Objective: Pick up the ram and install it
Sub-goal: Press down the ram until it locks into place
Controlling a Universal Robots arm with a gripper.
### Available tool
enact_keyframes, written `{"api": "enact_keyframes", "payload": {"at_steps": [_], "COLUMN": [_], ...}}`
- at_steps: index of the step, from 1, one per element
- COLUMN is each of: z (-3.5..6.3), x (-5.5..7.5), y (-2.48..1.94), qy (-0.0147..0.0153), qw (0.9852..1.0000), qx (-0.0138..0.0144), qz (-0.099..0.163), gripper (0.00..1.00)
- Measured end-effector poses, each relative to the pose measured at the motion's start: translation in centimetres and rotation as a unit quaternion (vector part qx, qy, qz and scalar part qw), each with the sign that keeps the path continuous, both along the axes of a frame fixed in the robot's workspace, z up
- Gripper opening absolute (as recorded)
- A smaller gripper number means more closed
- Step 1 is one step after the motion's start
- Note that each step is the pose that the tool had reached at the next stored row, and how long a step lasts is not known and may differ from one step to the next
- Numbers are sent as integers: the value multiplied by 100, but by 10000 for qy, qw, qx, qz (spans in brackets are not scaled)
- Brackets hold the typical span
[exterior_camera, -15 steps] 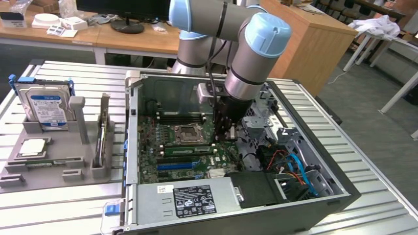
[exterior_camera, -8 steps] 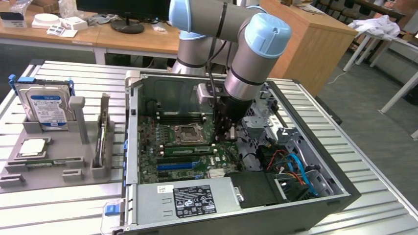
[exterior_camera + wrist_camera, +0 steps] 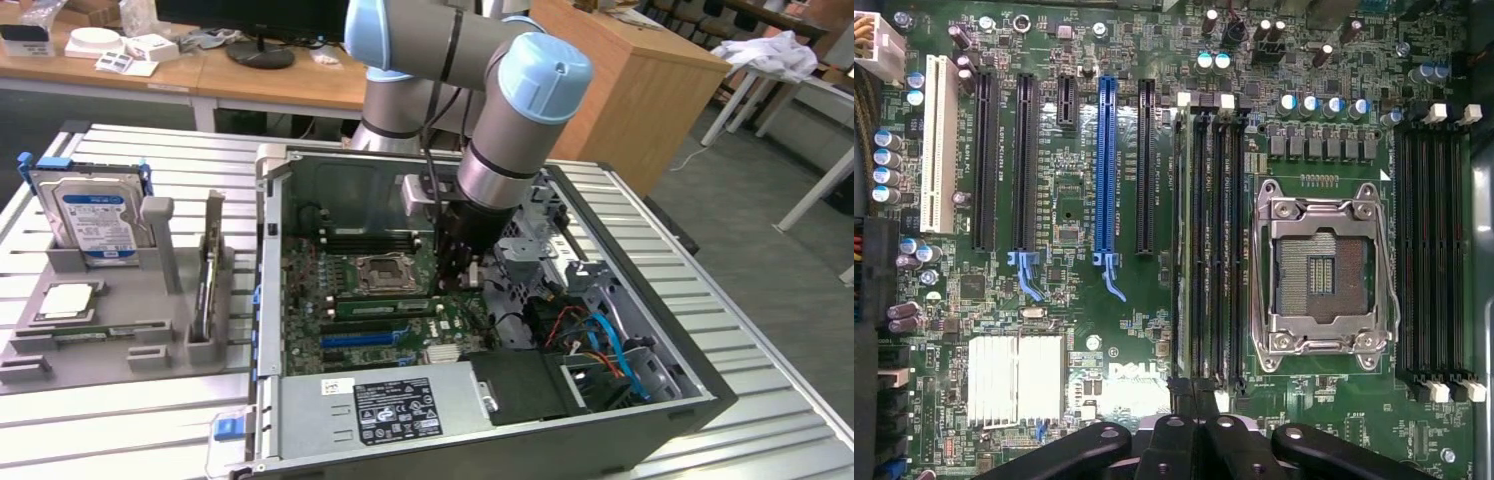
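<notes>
The open computer case (image 3: 694, 390) lies on the table with its green motherboard (image 3: 1069, 210) facing up. A long, narrow green ram stick (image 3: 380, 305) sits on edge in the memory slot nearest the card slots, beside the empty processor socket (image 3: 1322, 275). From above it appears as a thin strip (image 3: 1180, 250). My gripper (image 3: 461, 280) hangs low inside the case over one end of those memory slots. Its dark fingers (image 3: 1194, 420) are shut together, and I see nothing between them.
A grey tray (image 3: 40, 365) at the exterior view's left holds a silver hard drive (image 3: 87, 215), a square silver chip (image 3: 67, 300) and a thin board on edge (image 3: 210, 265). The power supply (image 3: 387, 410), cables (image 3: 601, 345) and drive cage (image 3: 554, 230) crowd the case.
</notes>
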State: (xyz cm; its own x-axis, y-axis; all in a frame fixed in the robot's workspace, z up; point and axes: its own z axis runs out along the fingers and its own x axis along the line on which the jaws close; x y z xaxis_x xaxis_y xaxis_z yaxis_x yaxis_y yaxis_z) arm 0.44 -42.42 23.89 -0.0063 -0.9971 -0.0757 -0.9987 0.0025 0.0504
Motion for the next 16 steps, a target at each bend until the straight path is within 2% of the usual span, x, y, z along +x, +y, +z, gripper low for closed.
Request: {"api": "enact_keyframes", "payload": {"at_steps": [3,16], "z": [-5,-31], "x": [0,0], "y": [16,14], "qy": [-1,0], "qw": [10000,10000], "qx": [1,1], "qz": [-1,0], "gripper": [11,11]}}
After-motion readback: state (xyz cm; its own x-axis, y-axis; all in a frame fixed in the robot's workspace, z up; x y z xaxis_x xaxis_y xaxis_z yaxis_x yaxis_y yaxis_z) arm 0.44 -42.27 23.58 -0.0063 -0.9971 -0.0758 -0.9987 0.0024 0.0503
